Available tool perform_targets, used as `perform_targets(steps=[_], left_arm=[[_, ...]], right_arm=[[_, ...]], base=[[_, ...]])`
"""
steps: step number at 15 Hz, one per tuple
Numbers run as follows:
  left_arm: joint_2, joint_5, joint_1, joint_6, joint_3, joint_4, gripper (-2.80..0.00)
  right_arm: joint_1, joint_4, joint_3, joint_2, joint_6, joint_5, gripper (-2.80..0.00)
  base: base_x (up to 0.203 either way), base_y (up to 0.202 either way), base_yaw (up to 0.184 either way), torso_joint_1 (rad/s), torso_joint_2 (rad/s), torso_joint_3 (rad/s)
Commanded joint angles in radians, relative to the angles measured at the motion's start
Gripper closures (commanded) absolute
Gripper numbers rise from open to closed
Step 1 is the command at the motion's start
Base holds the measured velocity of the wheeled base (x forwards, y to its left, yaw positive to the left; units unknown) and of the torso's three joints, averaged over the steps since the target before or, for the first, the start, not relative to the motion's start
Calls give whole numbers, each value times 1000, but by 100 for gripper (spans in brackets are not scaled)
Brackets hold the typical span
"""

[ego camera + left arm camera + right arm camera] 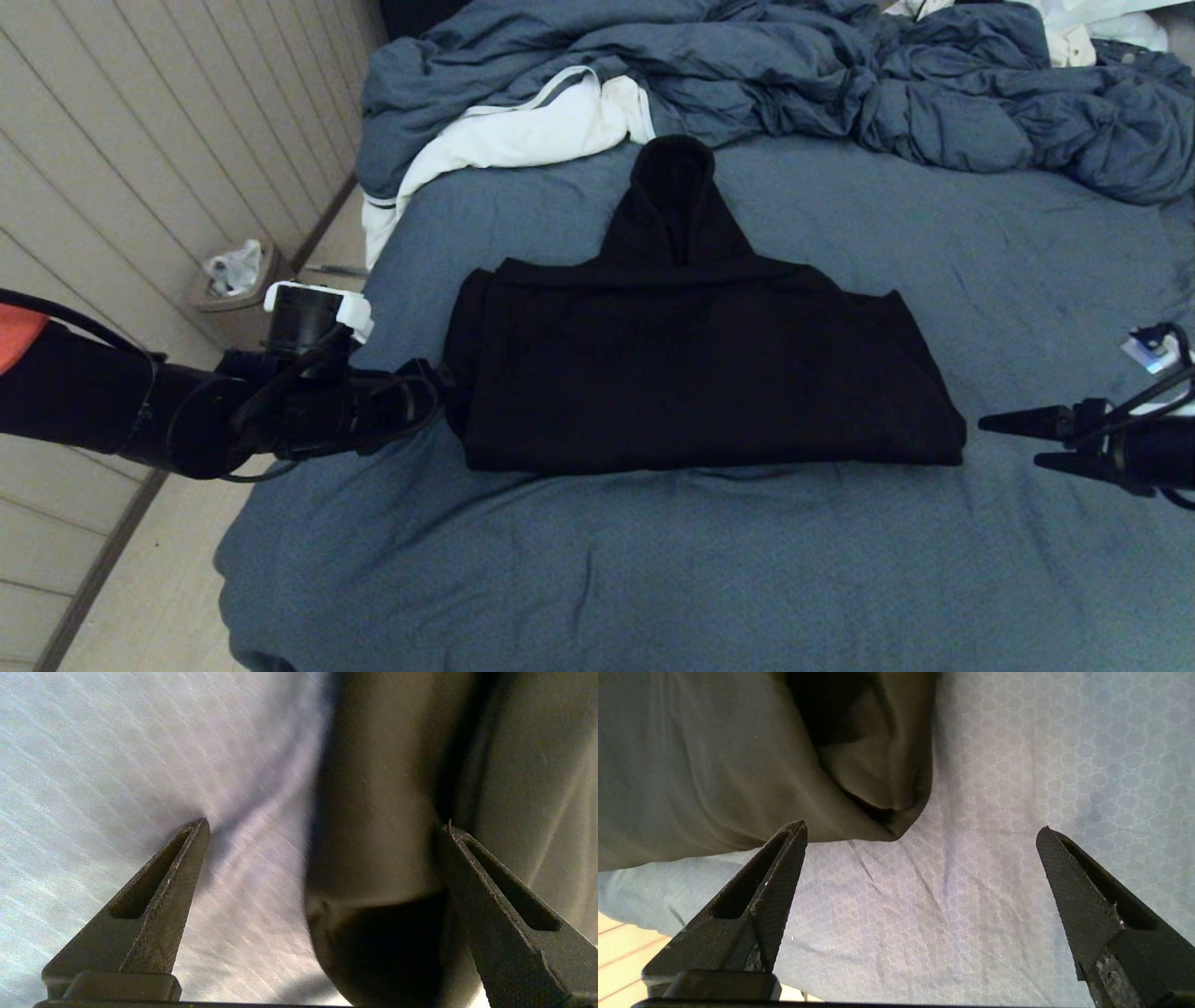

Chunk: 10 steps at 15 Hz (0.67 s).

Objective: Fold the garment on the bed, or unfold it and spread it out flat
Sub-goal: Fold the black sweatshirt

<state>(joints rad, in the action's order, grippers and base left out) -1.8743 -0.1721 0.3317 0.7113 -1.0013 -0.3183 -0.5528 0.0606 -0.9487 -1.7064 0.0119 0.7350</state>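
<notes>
The black hoodie (691, 373) lay folded mid-bed (597, 560), hood toward the rumpled duvet (840, 84). My left gripper (322, 830) straddled its left edge, jaws apart; my right gripper (1004, 439) hovered just beside its right corner, jaws apart, empty.

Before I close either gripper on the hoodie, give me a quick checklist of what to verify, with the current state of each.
1. Left gripper open: ok, fingers spread wide.
2. Left gripper at the hoodie: ok, the folded edge sits between its fingers in the left wrist view.
3. Right gripper open: ok.
4. Right gripper at the hoodie: not ok, it is apart from the near corner, with only the bed sheet between its fingers.
5. Hoodie clear of the white cloth and duvet: ok.
6. Layers the left gripper would pinch: cannot tell.
</notes>
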Motion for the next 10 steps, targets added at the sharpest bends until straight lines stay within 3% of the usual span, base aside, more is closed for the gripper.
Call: perform_targets(steps=[1,7,10], left_arm=[[40,-1,4,5,6,-1,-280],[118,-5,7,8,36,-2,-280],[115,-4,66,18,41,-2,-280]], right_arm=[[-3,1,2,8,0,4,-280],[-3,1,4,-1,-1,4,-280],[-1,1,7,-1,-1,4,-280]], base=[[0,0,0,0,0,0],[0,0,0,0,0,0],[0,0,0,0,0,0]])
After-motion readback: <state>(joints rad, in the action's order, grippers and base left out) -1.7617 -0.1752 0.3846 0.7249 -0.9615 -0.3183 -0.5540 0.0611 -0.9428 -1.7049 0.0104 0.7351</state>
